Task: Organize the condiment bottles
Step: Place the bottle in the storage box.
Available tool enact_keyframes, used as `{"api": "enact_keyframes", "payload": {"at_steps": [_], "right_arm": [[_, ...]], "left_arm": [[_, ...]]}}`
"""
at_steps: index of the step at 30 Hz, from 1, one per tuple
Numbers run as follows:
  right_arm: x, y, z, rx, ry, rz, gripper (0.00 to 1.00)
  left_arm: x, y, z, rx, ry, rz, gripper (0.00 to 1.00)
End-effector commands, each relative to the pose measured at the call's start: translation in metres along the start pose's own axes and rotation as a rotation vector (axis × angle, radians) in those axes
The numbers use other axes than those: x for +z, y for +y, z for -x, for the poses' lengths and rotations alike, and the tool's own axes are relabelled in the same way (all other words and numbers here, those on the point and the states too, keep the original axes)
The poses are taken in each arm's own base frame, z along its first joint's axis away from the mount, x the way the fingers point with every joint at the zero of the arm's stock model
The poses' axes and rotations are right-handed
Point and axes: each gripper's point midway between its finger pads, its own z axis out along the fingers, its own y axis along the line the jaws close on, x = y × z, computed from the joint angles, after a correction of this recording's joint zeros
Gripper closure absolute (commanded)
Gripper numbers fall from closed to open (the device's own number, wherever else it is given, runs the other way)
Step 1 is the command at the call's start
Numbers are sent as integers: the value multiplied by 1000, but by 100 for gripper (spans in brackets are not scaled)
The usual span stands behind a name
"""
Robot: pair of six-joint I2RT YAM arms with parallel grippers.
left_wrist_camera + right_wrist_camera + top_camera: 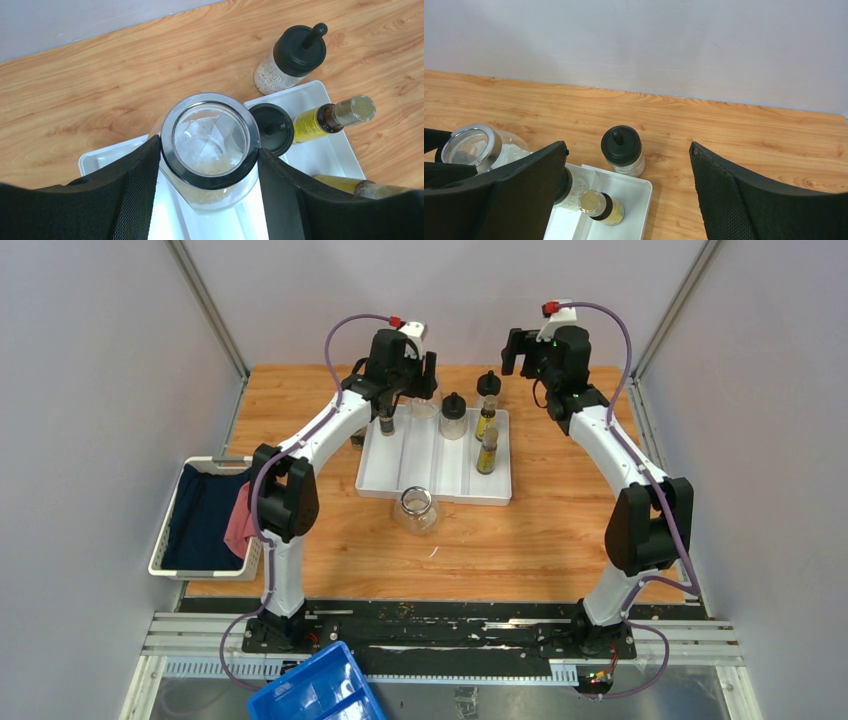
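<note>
My left gripper (415, 388) is shut on the rim of a clear glass jar (210, 142) holding white grains, over the far left part of the white divided tray (500, 495). A second glass jar (416, 510) stands on the table in front of the tray. One round black-capped bottle (453, 417) stands in the tray, and another (622, 150) stands on the wood just beyond its far right corner. Two yellow oil bottles (485, 422) (487, 451) stand in the right compartment. A tiny dark shaker (386, 423) is under my left wrist. My right gripper (628, 146) is open and empty, above the far black-capped bottle.
A white basket (170, 565) with dark blue and pink cloth hangs off the table's left edge. A blue bin (315, 690) sits below the arm bases. Grey walls close in the back and both sides.
</note>
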Motion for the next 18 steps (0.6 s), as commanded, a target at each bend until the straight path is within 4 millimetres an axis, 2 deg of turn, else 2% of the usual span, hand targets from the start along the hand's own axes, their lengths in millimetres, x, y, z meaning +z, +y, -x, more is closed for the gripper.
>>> {"api": "enact_keyframes", "payload": {"at_steps": [1,18], "right_arm": [[-12,5,16,-12,-34,-2,4],[-15,7,18,-5,-36,7,3]], "left_arm": [[-23,-14,38,20,-93,-52,100],[-28,-24,22,35,-36,-114,100]]}}
